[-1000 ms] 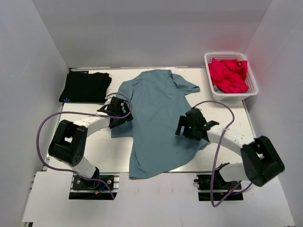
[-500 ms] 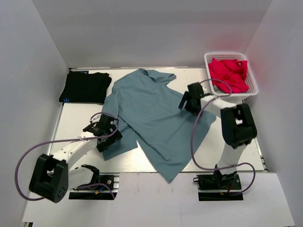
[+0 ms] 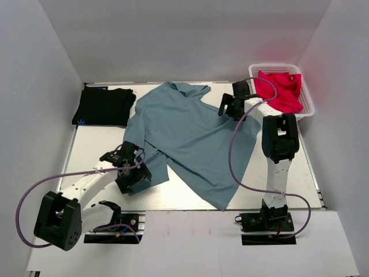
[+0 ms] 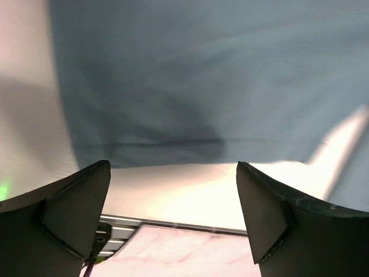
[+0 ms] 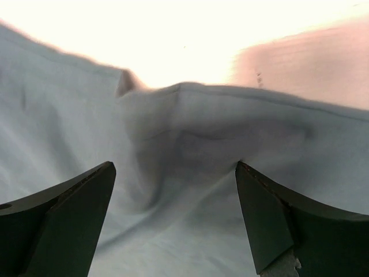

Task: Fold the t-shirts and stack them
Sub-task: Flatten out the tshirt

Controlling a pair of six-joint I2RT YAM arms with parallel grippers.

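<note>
Overhead, the blue-grey t-shirt [image 3: 190, 138] is lying spread out and slanted across the table [image 3: 86, 156], not yet folded, while the black t-shirt [image 3: 104, 107] is sitting folded in the far left corner, well apart from both sets of jaws. The left gripper [image 3: 134, 173] is hovering at the shirt's near left edge, and the right gripper [image 3: 228, 108] is hanging over its far right edge, with a white basket [image 3: 308, 109] holding red cloth [image 3: 279, 89] just outboard of it. Turning to the left wrist view, the two fingers [image 4: 75, 213] are standing wide apart with nothing held; bare table is showing in the gap between them, and the shirt's hemmed edge is running straight across just beyond the tips. Turning to the right wrist view, the jaws are likewise spread and gripping nothing, and blue cloth is filling the space between and beyond them, with a raised pucker sitting ahead of the gap and a seamed edge running past it. Judging by this, the flattening of the blue-grey shirt is in hand, ahead of its first fold. The next move is probably calling for each gripper to drop onto its own edge, pinch a single layer, and carry it across evenly.
</note>
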